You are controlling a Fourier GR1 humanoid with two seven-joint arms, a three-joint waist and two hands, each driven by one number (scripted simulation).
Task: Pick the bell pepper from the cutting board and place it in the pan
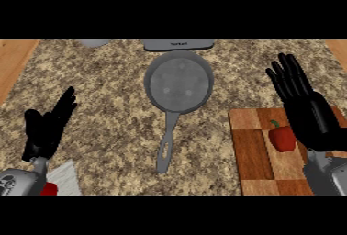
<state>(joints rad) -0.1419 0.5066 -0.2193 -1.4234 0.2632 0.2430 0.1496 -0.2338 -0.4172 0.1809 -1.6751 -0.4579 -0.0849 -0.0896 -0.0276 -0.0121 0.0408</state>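
Observation:
A red bell pepper (282,137) with a green stem lies on the wooden cutting board (254,151) at the right. My right hand (308,114) hovers just right of the pepper, fingers straight and pointing away from me, holding nothing. The grey pan (179,82) sits in the middle of the counter, its long handle (166,149) pointing toward me. My left hand (47,126) rests open at the lower left, fingers up, far from both.
The counter is speckled granite with wood strips at both sides. A grey appliance edge (178,44) and a grey round object (93,43) sit at the back. A white cloth-like piece (65,176) lies by my left forearm.

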